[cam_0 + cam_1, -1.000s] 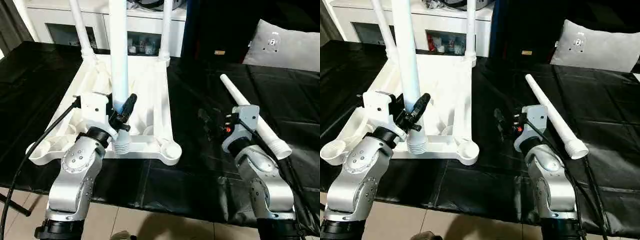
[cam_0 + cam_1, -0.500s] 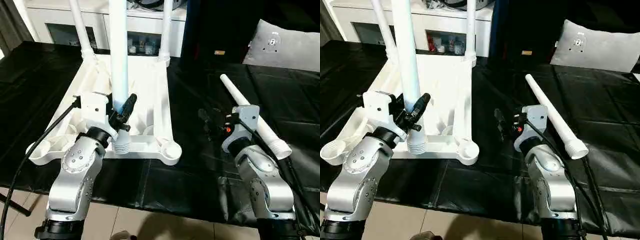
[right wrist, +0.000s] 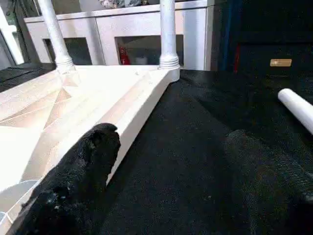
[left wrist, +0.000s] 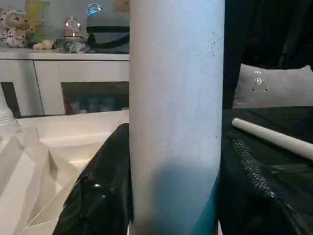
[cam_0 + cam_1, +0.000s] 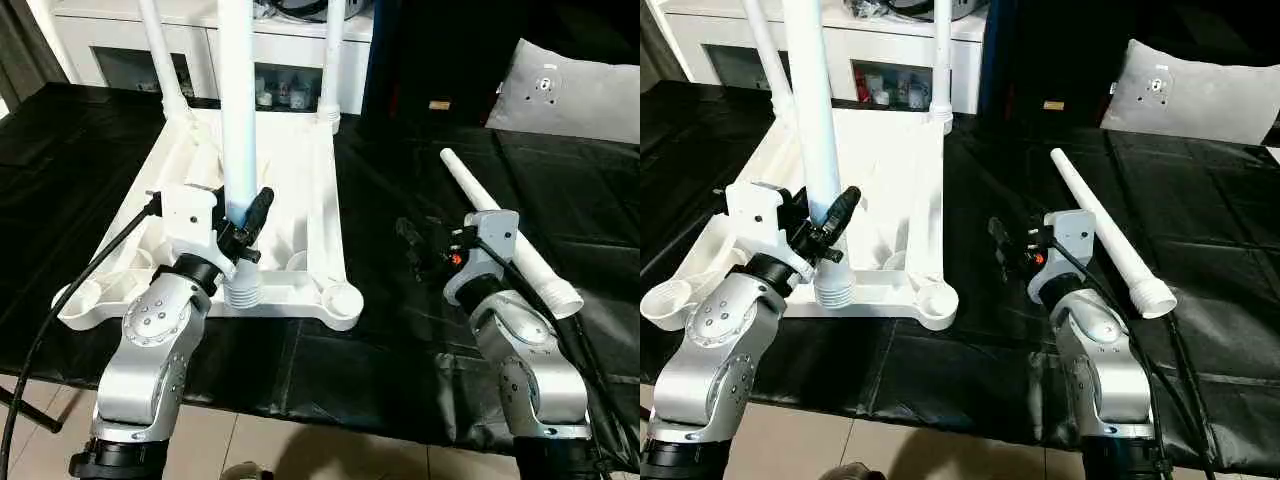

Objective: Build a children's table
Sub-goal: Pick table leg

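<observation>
The table top [image 5: 290, 190] lies upside down on the black cloth [image 5: 400, 340], on the left side of the scene. Two legs stand upright in its two far corner sockets: one [image 5: 160, 55] at the far left corner, one [image 5: 332, 60] at the far right corner. A third leg [image 5: 238, 120] stands upright near the front edge of the top, between the two near sockets [image 5: 345, 300], inside the left gripper [image 5: 238, 232]. The fourth leg [image 5: 505, 230] lies flat on the cloth to the right, well apart from the top. The right gripper [image 5: 425, 250] is between the top and this lying leg, just beside the leg. A cabinet [image 5: 290, 50] stands behind the top, and a pillow [image 5: 575, 95] lies at the far right.
</observation>
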